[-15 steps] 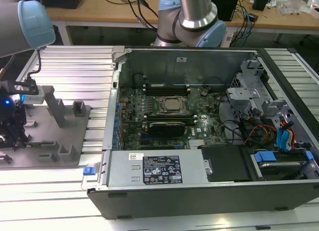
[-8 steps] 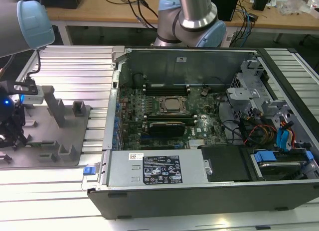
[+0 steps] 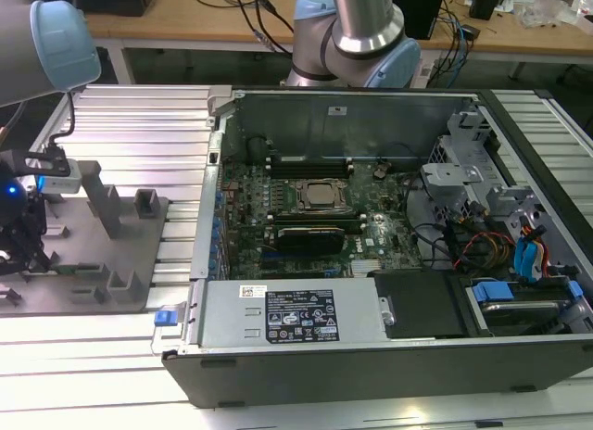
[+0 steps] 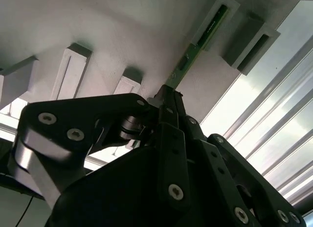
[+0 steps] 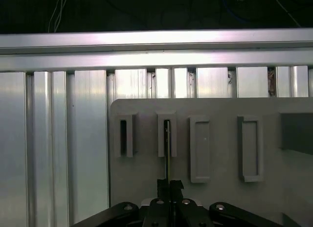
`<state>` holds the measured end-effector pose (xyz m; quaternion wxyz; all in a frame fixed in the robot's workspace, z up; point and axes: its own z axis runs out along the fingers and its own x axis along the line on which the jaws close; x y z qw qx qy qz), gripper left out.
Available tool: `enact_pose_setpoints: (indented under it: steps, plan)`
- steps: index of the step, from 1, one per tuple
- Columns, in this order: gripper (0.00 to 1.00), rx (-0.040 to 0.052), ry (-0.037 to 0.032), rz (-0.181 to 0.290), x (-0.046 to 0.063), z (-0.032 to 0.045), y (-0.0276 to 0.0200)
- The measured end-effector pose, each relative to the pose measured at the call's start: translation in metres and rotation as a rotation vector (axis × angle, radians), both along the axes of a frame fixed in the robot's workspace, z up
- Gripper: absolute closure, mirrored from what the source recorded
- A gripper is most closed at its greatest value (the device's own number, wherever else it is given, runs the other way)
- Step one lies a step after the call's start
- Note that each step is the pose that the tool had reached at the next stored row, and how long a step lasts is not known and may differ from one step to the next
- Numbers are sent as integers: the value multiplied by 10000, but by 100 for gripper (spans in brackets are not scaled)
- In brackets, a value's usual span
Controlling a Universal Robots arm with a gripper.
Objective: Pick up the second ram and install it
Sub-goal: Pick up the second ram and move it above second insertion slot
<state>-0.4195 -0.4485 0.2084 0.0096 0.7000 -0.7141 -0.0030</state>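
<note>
Edgewise, the second ram (image 4: 192,53) runs from pinching tool (image 4: 165,93) to slot (image 5: 161,135).

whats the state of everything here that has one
memory stick: standing on edge in a slot of the grey holder, near end pinched
claw: shut on the memory stick
computer case: lying flat, side cover off, insides exposed
processor chip: seated in its socket on the board
</note>
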Motion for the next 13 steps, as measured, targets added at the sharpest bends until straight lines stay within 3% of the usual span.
enact_pose_setpoints:
  steps: [6, 11, 13]
  plan:
    - [91, -1, 1, 2, 0, 52, 0]
    - [91, 0, 0, 3, 0, 273, 0]
    - [91, 0, -1, 2, 0, 444, 0]
